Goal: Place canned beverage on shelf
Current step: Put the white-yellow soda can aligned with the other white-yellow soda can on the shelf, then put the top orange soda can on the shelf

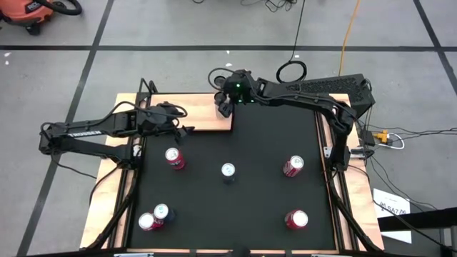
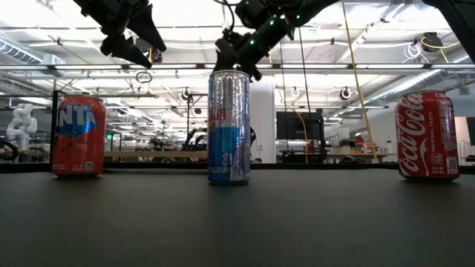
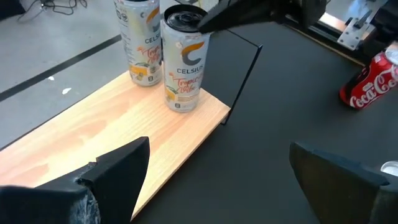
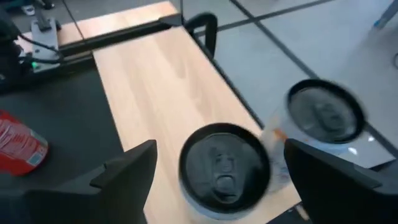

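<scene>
My right tool [image 4: 214, 171] hangs wide open over the can [image 4: 225, 163] at the shelf [image 4: 158, 87] end, holding nothing. Left tool [image 3: 217, 180] open, empty, over the shelf. Stiff, slick, tippy: grip mid-body.

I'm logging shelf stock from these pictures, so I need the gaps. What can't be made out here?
- High view: the cans on the shelf are hidden under the right claw.
- Low view: the shelf is too far back to pick out behind the Red Bull can.
- Right wrist view: the second Celsius can is blurred, label unreadable.
- Left wrist view: the Coca-Cola can is cut off by the edge.
</scene>
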Available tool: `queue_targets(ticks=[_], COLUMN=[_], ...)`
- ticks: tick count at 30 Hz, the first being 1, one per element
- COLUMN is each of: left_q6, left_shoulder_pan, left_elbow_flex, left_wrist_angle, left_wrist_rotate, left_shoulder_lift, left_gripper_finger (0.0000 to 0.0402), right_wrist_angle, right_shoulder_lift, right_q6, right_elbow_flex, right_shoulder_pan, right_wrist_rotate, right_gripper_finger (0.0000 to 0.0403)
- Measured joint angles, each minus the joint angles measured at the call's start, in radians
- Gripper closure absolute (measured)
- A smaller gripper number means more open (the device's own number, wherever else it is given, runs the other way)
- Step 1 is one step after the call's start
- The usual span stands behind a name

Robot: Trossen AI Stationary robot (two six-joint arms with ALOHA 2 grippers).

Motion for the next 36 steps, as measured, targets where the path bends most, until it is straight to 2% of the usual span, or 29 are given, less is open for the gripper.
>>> queue_targets(ticks=[5,10,15,17,25,29,33,36], left_q6=[-0.002,-0.018,-0.054,-0.053,0.025,0.079,0.118,0.138], left_shoulder_pan=[-0.001,-0.002,-0.003,-0.005,-0.051,-0.069,-0.081,-0.095], left_elbow_flex=[0.017,0.084,0.089,0.087,0.027,0.012,-0.014,-0.027], left_wrist_angle=[-0.059,-0.198,-0.225,-0.219,-0.112,-0.065,-0.010,-0.002], left_wrist_rotate=[0.022,0.031,0.061,0.081,0.151,0.185,0.263,0.304], left_shoulder_lift=[-0.042,-0.077,-0.098,-0.097,-0.089,-0.088,-0.088,-0.085], left_gripper_finger=[0.0015,0.0015,0.0015,0.0015,0.0015,0.0015,0.0015,0.0015], right_wrist_angle=[0.001,-0.021,-0.110,-0.166,-0.468,-0.525,-0.539,-0.532], right_shoulder_lift=[-0.067,-0.148,-0.224,-0.244,-0.285,-0.285,-0.281,-0.272], right_q6=[0.018,0.122,0.222,0.270,0.513,0.663,0.803,0.860], right_elbow_flex=[0.000,0.000,0.000,0.000,0.000,0.000,0.000,0.000], right_shoulder_pan=[0.000,0.016,0.080,0.120,0.322,0.413,0.500,0.559], right_wrist_rotate=[0.023,0.016,0.020,0.041,0.232,0.261,0.282,0.283], right_gripper_finger=[0.0063,0.0064,0.0069,0.0074,0.0087,0.0087,0.0087,0.0087])
